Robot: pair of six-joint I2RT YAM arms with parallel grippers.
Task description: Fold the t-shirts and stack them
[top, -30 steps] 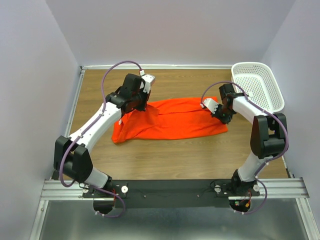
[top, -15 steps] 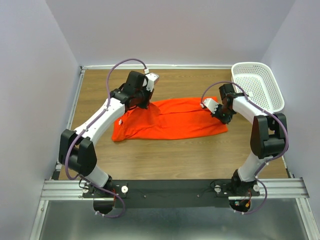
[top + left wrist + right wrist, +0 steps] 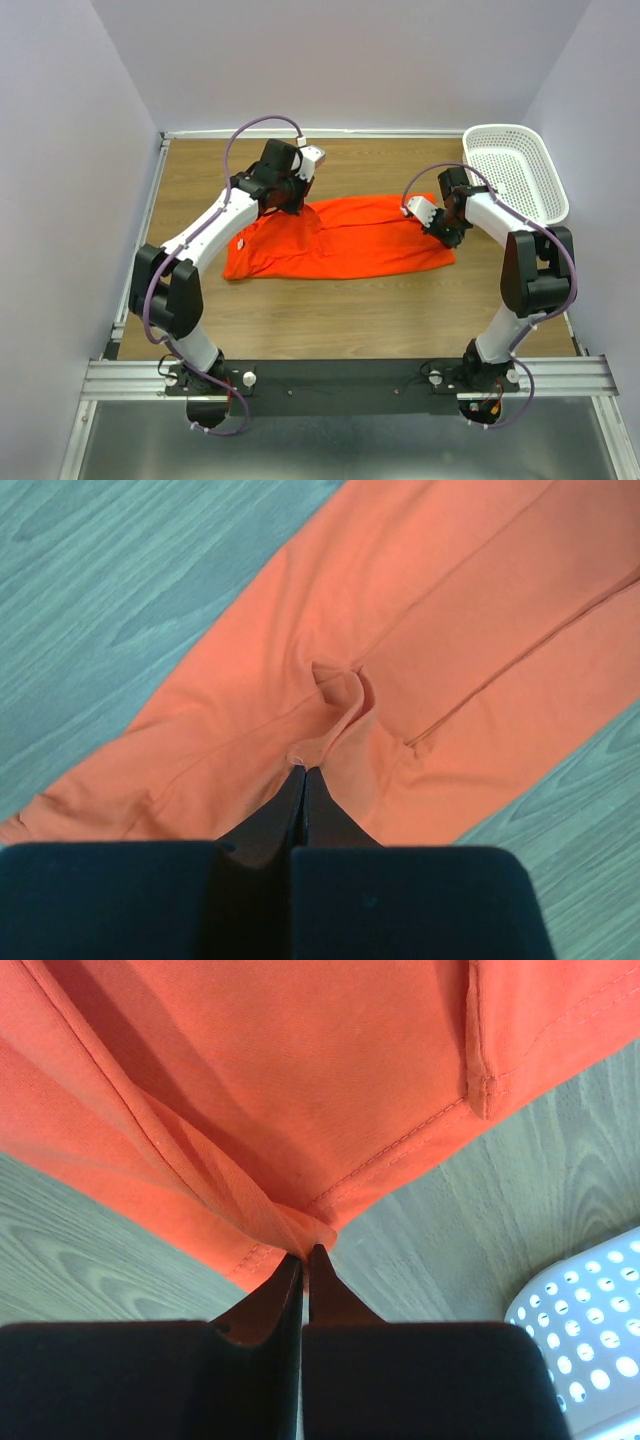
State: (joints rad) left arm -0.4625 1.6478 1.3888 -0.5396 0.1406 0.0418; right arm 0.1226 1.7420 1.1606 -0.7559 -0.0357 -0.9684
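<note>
The t-shirt [image 3: 340, 240] lay on the bench [image 3: 350, 320], left fingers [image 3: 280, 815] and right fingers [image 3: 278, 1295] each closed on its cloth. The left had pulled its pinch farther back (right stayed) — probably beginning a fold.

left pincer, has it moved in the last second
Yes. The left pincer, shut on the t-shirt, has shifted right, toward the white basket.

lab rig: walled wooden table [image 3: 350, 320]
</note>
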